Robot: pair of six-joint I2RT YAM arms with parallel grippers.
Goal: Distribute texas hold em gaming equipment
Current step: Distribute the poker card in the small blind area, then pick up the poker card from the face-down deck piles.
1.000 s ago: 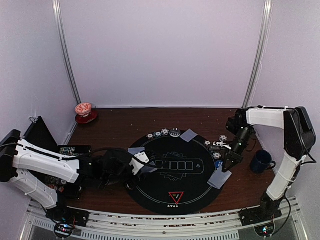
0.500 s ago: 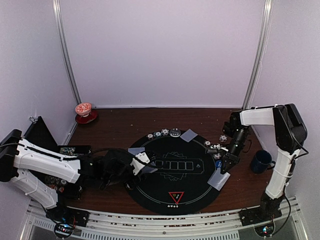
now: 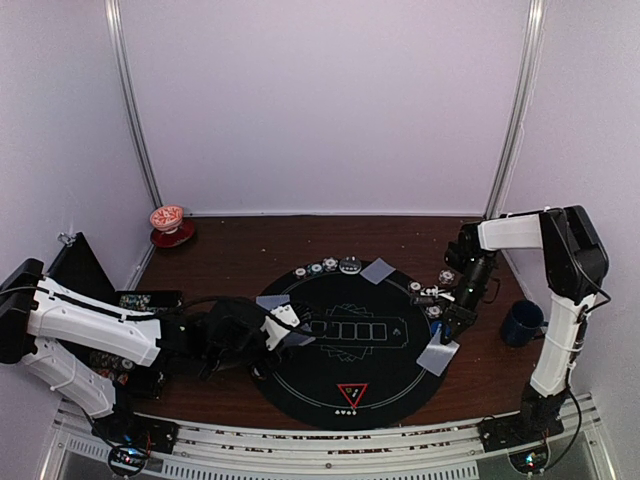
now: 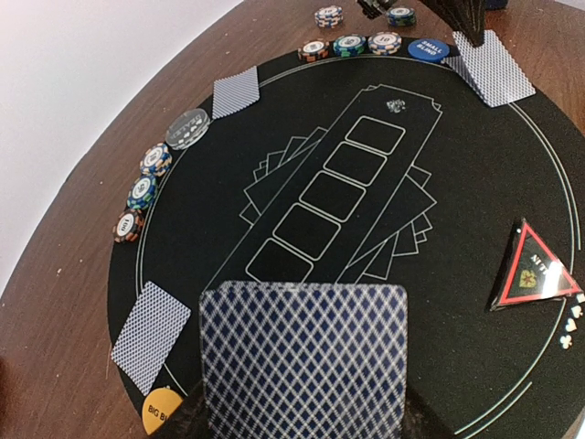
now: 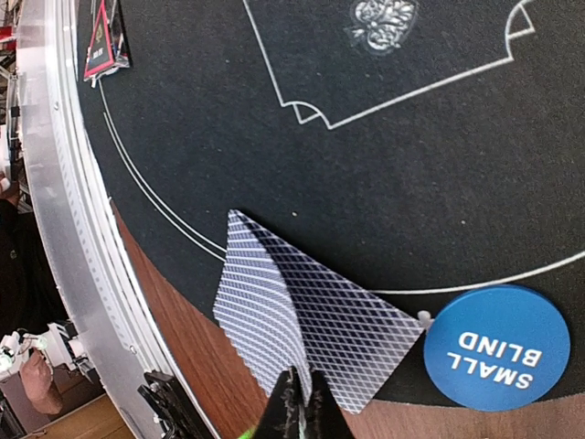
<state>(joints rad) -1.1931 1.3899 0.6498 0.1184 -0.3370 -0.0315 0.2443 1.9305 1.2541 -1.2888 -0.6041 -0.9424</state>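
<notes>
Our right hand (image 5: pixel 295 412) has its fingers pressed together at the edge of the dealt card (image 5: pixel 302 320), at four o'clock on the mat (image 3: pixel 350 365). Whether it pinches, we cannot tell. Dragging could knock the blue button (image 5: pixel 498 346) just beside it. Our left hand (image 3: pixel 285 328) clamps the held card (image 4: pixel 302 357) at nine o'clock.

One triangle marker (image 4: pixel 533 273), one orange button (image 4: pixel 160 413), one blue button (image 4: pixel 428 50)

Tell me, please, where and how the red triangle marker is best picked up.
I'd come straight down on the red triangle and pinch the two edges beside one corner. It lies flat on the black mat, so only its thin edges show.
</notes>
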